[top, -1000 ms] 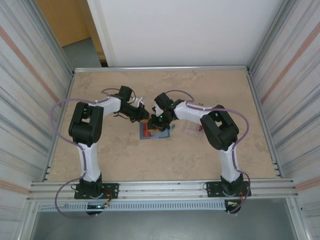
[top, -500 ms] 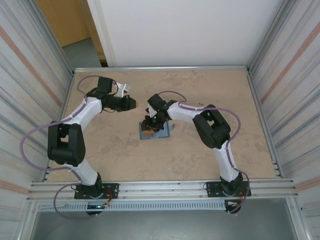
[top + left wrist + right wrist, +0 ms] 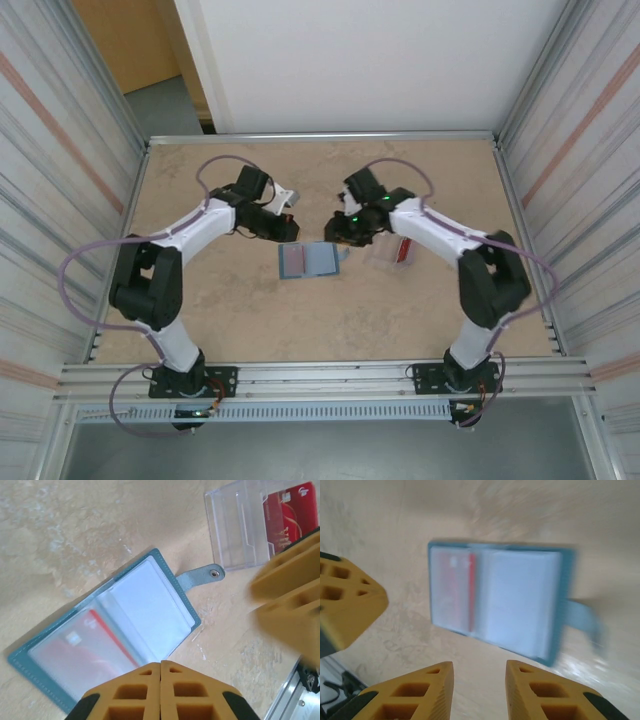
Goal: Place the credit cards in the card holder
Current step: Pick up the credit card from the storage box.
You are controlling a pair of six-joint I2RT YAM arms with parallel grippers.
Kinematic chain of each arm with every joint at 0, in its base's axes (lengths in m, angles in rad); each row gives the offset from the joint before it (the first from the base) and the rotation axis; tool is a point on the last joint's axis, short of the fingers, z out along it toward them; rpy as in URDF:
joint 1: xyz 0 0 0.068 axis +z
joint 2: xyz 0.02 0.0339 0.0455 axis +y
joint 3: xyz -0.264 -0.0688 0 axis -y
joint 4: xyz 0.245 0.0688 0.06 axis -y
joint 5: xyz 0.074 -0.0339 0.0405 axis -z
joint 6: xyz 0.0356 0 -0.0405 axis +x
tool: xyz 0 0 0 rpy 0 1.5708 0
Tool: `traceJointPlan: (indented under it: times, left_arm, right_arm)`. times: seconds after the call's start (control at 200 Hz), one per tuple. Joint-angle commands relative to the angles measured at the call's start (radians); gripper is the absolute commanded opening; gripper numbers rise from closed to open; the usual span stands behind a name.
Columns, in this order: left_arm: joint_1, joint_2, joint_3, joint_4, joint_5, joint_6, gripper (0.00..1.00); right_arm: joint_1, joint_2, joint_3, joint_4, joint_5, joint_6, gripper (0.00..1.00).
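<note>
**Desk:** At mid-table, what is your feed showing?

**Operator:** From overhead I see the card holder (image 3: pixel 312 260) lying open and flat on the table (image 3: pixel 230 320). It sits between my two arms, and neither gripper touches it. One red credit card (image 3: pixel 82 647) sits under the clear pocket of one half. The other half looks pale blue-white.

**Desk:** And the jaws?

**Operator:** My left gripper (image 3: pixel 160 672) has its fingers pressed flat together and grips nothing. It hangs over the holder's edge in its own wrist view. My right gripper (image 3: pixel 480 667) has a plain gap between its fingers and also holds nothing. It is above bare table just beside the holder, and that view is blurred.

**Desk:** Any cards outside the holder?

**Operator:** I see a second red card (image 3: pixel 290 515) inside the clear plastic case (image 3: pixel 240 530). The case lies on my right arm's side, just beside the holder's snap strap (image 3: pixel 202 574).
</note>
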Motion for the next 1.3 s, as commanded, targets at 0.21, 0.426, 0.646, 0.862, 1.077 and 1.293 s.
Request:
traceJointPlan:
  times: [0.21,0.426,0.646,0.862,1.077,1.293]
  left_arm:
    - [-0.258,0.169,0.357,-0.176,-0.100,0.070,0.01]
    - [-0.324,0.347,0.596,-0.229,-0.055,-0.004,0.01]
    - [-0.358,0.542,0.831,-0.301,-0.011,-0.002,0.01]
    - [-0.382,0.623,0.918,-0.329,-0.004,0.009,0.00]
    - [-0.396,0.670,0.929,-0.335,-0.004,0.020,0.00]
    - [-0.394,0.709,0.924,-0.344,-0.020,0.021,0.00]
  right_arm:
    - [-0.205,-0.240,-0.111,-0.274,0.242,-0.078,0.41]
    - [-0.339,-0.341,-0.153,-0.343,0.292,-0.090,0.53]
    - [-0.413,-0.342,-0.164,-0.340,0.289,-0.111,0.68]
    - [-0.428,-0.266,-0.167,-0.285,0.262,-0.126,0.72]
    - [-0.425,-0.180,-0.177,-0.227,0.233,-0.136,0.72]
    - [-0.406,-0.128,-0.175,-0.211,0.232,-0.142,0.71]
